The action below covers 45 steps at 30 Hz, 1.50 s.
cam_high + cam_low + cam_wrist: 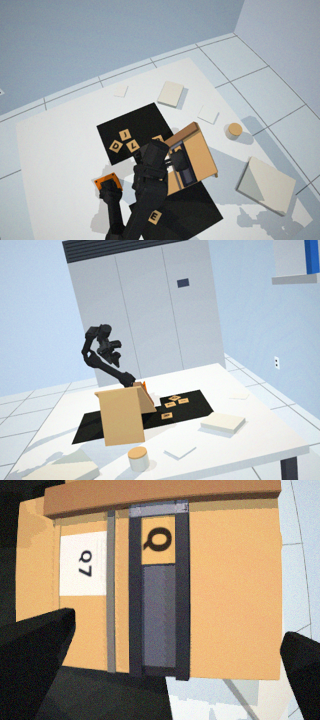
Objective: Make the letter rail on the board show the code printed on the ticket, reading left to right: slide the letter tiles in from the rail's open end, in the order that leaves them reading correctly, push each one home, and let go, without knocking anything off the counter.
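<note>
The tan sloping board [202, 155] [121, 418] [235, 590] carries a dark rail [159, 615] [189, 178]. A Q tile [159, 540] [177, 148] lies in the rail at its end by the brown ledge. The ticket [75, 586] beside the rail reads Q and what looks like 7. On the dark mat lie D [115, 146] [174, 397], J [125, 134] [183, 400], an L or upside-down 7 [132, 145] [170, 404], and R [158, 137] [166, 415], partly hidden. The E tile [155, 217] lies apart. My gripper [182, 631] [119, 352] is open and empty above the board.
A brown ledge [182, 134] [160, 499] runs along one board edge. An orange plate [107, 179] is at the arm's base. A lidded jar [234, 131] [139, 459], a cream block [170, 94] [222, 422] and a larger pale block [271, 186] stand on the counter.
</note>
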Tool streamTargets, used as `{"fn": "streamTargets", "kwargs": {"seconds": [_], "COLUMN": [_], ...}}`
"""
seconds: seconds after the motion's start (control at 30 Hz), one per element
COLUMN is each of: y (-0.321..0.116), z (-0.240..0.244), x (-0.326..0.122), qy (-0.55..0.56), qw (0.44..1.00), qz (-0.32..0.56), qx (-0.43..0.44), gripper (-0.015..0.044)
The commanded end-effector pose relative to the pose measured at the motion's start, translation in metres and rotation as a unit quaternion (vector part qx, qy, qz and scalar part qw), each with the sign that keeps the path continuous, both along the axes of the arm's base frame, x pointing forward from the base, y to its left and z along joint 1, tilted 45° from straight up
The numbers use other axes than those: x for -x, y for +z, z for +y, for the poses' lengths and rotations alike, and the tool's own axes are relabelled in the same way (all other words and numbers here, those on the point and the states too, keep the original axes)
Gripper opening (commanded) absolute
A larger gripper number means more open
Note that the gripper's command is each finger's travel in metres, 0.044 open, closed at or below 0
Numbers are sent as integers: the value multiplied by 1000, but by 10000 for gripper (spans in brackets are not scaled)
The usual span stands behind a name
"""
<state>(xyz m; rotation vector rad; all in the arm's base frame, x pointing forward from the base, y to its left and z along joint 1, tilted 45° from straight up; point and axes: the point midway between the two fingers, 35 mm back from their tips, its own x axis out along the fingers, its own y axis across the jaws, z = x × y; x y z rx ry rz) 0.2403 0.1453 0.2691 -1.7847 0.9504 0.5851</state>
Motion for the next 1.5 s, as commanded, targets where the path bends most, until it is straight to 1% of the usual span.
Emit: {"fn": "streamTargets", "kwargs": {"seconds": [0.0,0.03,0.1,0.17,0.3,0.37,0.47,0.57,0.67,0.9,1.2,1.47], "y": [0,0,-7,-27,-82,-102,-132,-164,-197,-246,-305,-353], "z": [1,1,4,12,29,33,40,44,46,43,29,8], "x": [1,1,-1,-5,-11,-12,-13,-12,-9,0,20,43], "qy": [2,2,-14,-65,-208,-261,-362,-465,-558,-677,-775,-801], "qw": [1000,1000,1000,997,973,957,916,856,781,643,429,218], "qz": [3,3,2,-2,-20,-30,-66,-111,-160,-245,-365,-472], "qx": [-1,-1,-11,-38,-101,-121,-162,-199,-229,-262,-286,-297], "gripper": [440,440,387,340,340,340,340,340,340,340,340,340]}}
